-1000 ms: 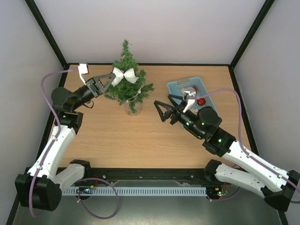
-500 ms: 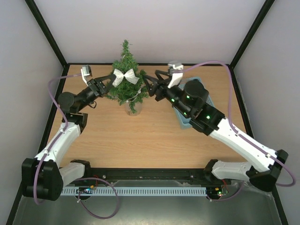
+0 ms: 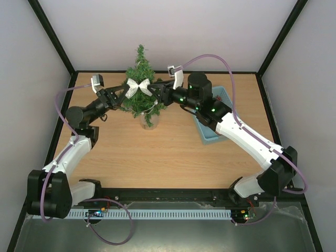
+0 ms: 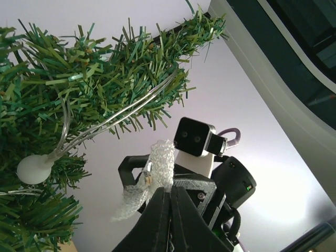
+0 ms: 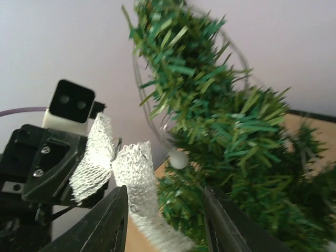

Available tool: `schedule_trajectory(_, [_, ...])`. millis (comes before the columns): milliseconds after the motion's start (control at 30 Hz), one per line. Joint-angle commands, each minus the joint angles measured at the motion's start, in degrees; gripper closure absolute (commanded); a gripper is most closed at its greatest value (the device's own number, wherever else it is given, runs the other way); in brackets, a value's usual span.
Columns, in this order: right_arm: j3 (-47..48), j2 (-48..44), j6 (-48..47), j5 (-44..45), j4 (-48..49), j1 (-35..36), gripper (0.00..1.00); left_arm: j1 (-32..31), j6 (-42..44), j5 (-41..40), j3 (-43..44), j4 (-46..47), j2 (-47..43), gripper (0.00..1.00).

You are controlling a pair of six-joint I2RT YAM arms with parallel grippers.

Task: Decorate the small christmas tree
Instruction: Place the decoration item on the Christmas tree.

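Pinched in the clenched left hand point(image 4: 169, 195) and straddled by the parted right hand point(image 5: 164, 210), apparently to seat white mesh bow point(image 3: 139, 86) squarely on the small christmas tree point(image 3: 140, 62).

We are holding our left arm point(image 3: 67, 153) up from its base at the near left, elbow bent, forearm pointing inward and away from us. Our left gripper point(image 3: 125, 90) is pointing right with its jaws pressed together. We are holding our right arm point(image 3: 247, 137) stretched long from the near right, its wrist point(image 3: 179, 97) lying far out toward the middle. Our right gripper point(image 3: 154, 90) is pointing left, its jaws standing apart. The two grippers are facing each other tip to tip, near but apart.
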Motion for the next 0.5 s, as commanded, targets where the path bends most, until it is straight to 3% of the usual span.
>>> schedule_trajectory(0, [1.7,0.4,2.7,-9.0,4.5,-0.5,0.62,0.2,-3.1,2.1,-0.7,11.7,0.1,0.98])
schedule_trajectory(233, [0.8,0.4,3.2,-9.3,6.7,-0.6,0.62,0.2,-2.5,2.3,-1.4,12.1,0.2,0.98])
schedule_trajectory(467, [0.8,0.5,2.5,-8.0,7.5,-0.9,0.85,0.2,-2.5,2.5,-1.3,12.3,0.4,0.98])
